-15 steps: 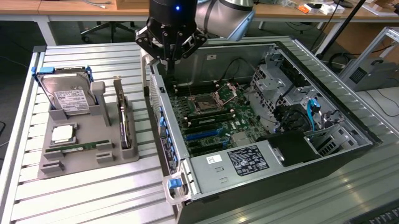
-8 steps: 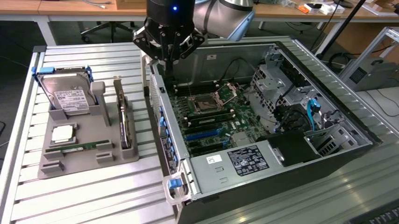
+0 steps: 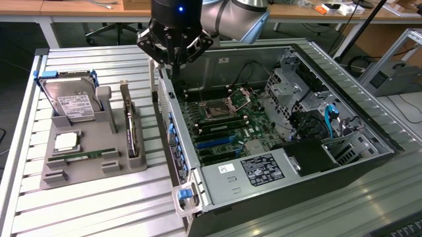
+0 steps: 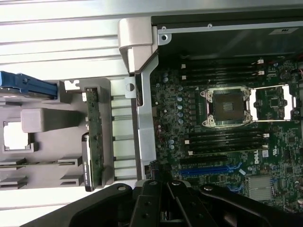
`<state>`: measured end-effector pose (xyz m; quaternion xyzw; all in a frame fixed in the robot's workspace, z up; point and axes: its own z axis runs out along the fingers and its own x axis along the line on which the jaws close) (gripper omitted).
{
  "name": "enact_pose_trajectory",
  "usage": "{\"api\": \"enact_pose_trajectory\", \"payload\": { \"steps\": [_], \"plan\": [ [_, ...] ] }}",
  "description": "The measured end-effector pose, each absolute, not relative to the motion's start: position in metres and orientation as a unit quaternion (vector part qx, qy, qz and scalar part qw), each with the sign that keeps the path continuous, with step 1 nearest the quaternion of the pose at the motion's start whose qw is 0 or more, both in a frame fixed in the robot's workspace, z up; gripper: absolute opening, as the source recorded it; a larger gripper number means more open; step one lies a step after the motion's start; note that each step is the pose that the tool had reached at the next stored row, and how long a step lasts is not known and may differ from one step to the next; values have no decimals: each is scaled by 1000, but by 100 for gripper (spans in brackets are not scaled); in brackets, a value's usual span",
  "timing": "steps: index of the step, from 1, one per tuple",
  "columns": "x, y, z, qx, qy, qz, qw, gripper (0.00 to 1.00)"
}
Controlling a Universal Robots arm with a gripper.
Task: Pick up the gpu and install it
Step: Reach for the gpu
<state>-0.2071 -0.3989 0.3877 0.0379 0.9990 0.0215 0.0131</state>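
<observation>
The gpu (image 3: pixel 130 124) stands on edge in a slot of the grey holder tray (image 3: pixel 89 173), left of the computer case in the exterior view. It is a thin dark card with a silver bracket at its far end. In the wrist view the gpu (image 4: pixel 93 142) shows edge-on, green and black. My gripper (image 3: pixel 176 63) hangs above the rear wall of the open case (image 3: pixel 173 106), to the right of the gpu and apart from it. Its fingers are shut with nothing between them. The dark gripper (image 4: pixel 158 185) sits over the case wall in the wrist view.
The open case holds a motherboard with an empty processor socket (image 3: pixel 216 109) and a blue slot (image 3: pixel 214 143). On the tray are a silver hard drive (image 3: pixel 74 102), a processor (image 3: pixel 66 141) and a green memory stick (image 3: pixel 86 155). The slatted table (image 3: pixel 99 207) has bare room in front.
</observation>
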Motion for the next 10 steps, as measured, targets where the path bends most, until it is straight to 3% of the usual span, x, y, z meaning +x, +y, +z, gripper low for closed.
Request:
{"api": "enact_pose_trajectory", "payload": {
  "steps": [10],
  "plan": [
    [-217, -399, 387, 38, 999, 21, 13, 11]
  ]
}}
